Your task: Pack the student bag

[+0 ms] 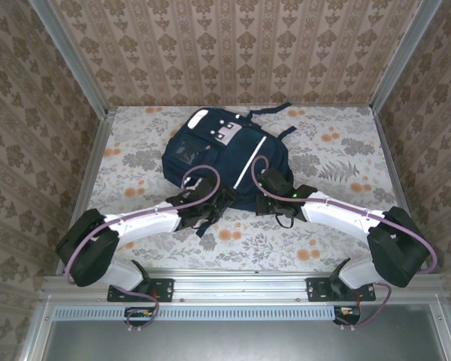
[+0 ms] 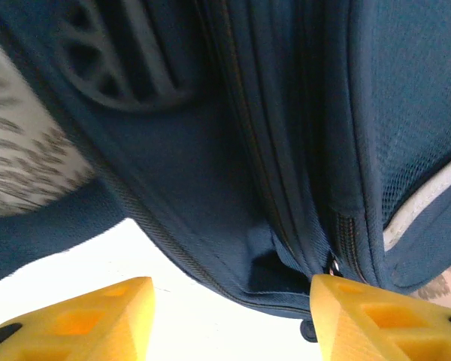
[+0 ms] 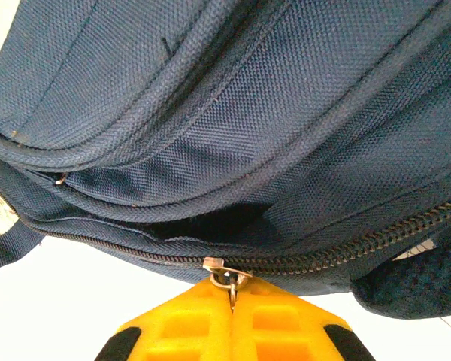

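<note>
Student bag (image 1: 225, 162), likely soft and floppy, lying on the table (image 1: 338, 226) toward its far edge; right gripper (image 3: 231, 301) pinched tight on the zipper pull (image 3: 225, 277), probably the surest hold; left gripper (image 2: 233, 301) spread apart, empty, at the bag's seam.

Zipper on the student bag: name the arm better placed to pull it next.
Right. The right gripper is shut on the zipper pull at the student bag's near edge; the left gripper stands open by the bag, gripping nothing.
</note>
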